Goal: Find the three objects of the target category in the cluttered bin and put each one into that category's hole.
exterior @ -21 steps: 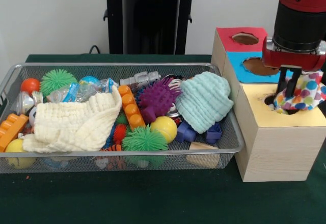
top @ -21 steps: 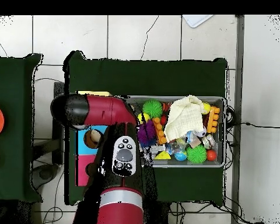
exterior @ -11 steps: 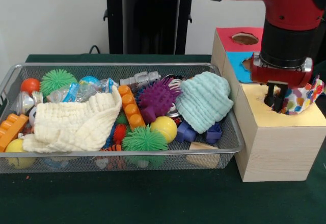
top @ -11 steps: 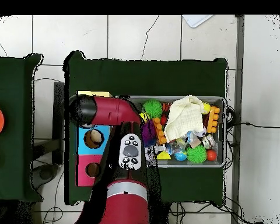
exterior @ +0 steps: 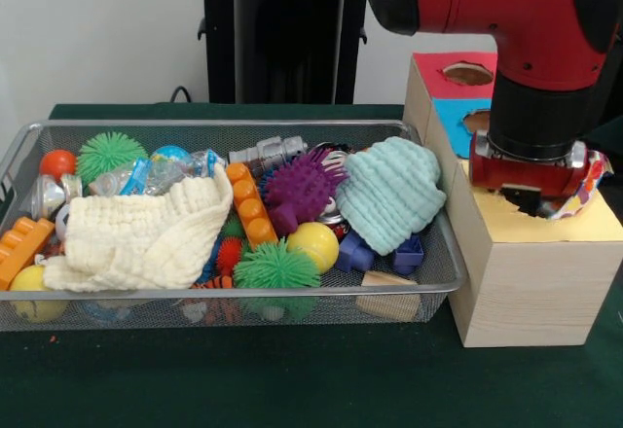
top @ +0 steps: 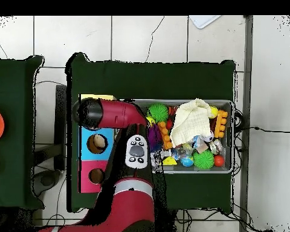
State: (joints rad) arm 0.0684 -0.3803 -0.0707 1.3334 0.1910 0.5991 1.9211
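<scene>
My gripper (exterior: 531, 195) is sunk into the hole in the yellow top (exterior: 596, 222) of the wooden box, its tips hidden inside. A polka-dot cloth (exterior: 591, 168) is bunched at the hole's right edge, partly pushed in beneath the gripper's red body. In the wire bin (exterior: 224, 289) lie a cream cloth (exterior: 136, 238) at the left and a mint-green cloth (exterior: 389, 195) at the right. In the overhead view the red arm (top: 108, 115) covers the box's yellow end, and the cream cloth (top: 188, 121) shows in the bin (top: 227, 103).
The box also has a blue section (exterior: 450, 117) and a red section (exterior: 433, 66), each with a hole. The bin holds spiky balls, orange bricks (exterior: 248, 204), a yellow ball (exterior: 313, 243), blue blocks and plastic wrappers. A black stand rises behind the table.
The gripper has sunk deeper into the yellow hole and shifted slightly left, pushing the polka-dot cloth down. Less of the cloth shows now.
</scene>
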